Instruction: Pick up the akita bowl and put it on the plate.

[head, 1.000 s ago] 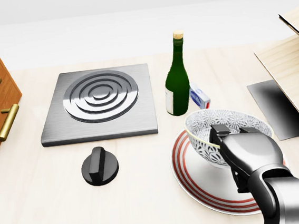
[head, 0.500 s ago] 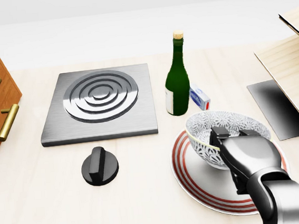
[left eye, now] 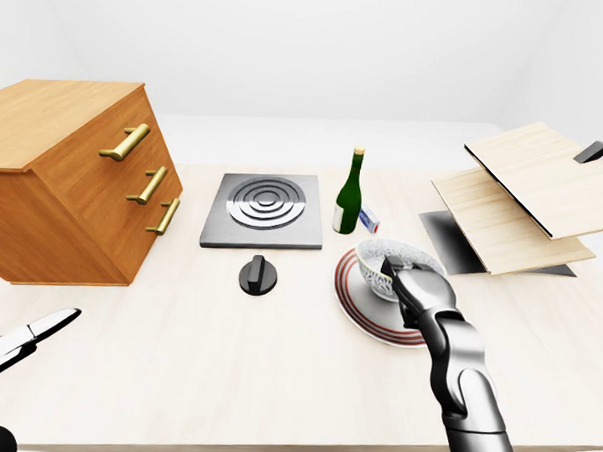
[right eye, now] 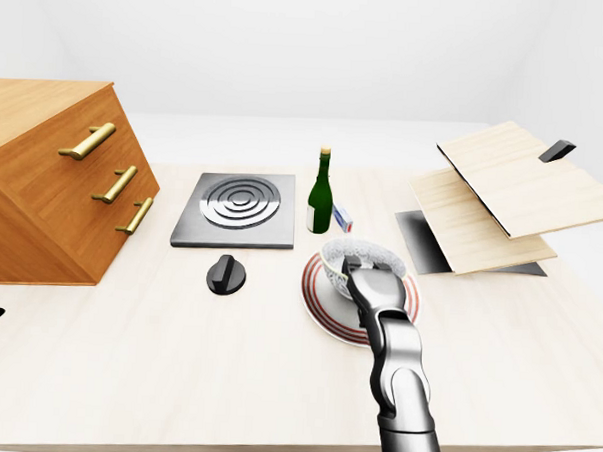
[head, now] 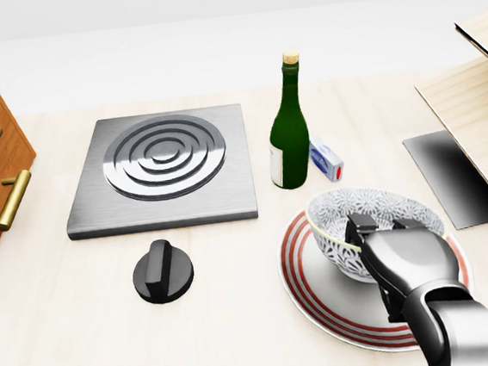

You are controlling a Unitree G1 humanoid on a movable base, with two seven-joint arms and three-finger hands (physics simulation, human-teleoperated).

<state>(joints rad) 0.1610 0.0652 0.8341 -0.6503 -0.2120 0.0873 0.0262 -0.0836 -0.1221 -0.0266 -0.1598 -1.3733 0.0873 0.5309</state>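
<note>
Head view: the robot's right hand (head: pixel 407 262) has its fingers (head: pixel 358 226) clamped on the akita bowl (head: pixel 376 207) at the bowl's 6 o'clock rim. One finger is hooked over the patterned wall and the rest press against the outside. The bowl sits within the red-ringed plate (head: pixel 312 302), at about 5 o'clock in the view. The hand covers the bowl's foot, so it cannot be told whether the foot touches the plate or hangs just over it.

Compared with a second ago, the bowl has come down: its far rim stands lower in the view, and it looks more level than it did then. The hand has sunk with it and kept its grip. Nothing else on the pale tabletop (head: pixel 113 351) has shifted, and the camera has not moved.

A green bottle (head: pixel 288 127) stands upright at the plate's 11 o'clock, with a small white-and-blue box (head: pixel 326 159) just beside it at the plate's 12 o'clock. A black knob (head: pixel 162 270) lies at the plate's 9 o'clock, well apart from it. A square steel burner plate (head: pixel 165 169) lies at its 10 o'clock. At 2 o'clock a dark panel (head: pixel 451 176) lies partly under pale wooden boards (left eye: pixel 523 191).

In the left-eye view a wooden drawer chest (left eye: pixel 73 176) with brass handles stands at 9 o'clock. The left hand (left eye: pixel 26 339) shows plainly at the 8 o'clock edge, and how far open it is cannot be told.
</note>
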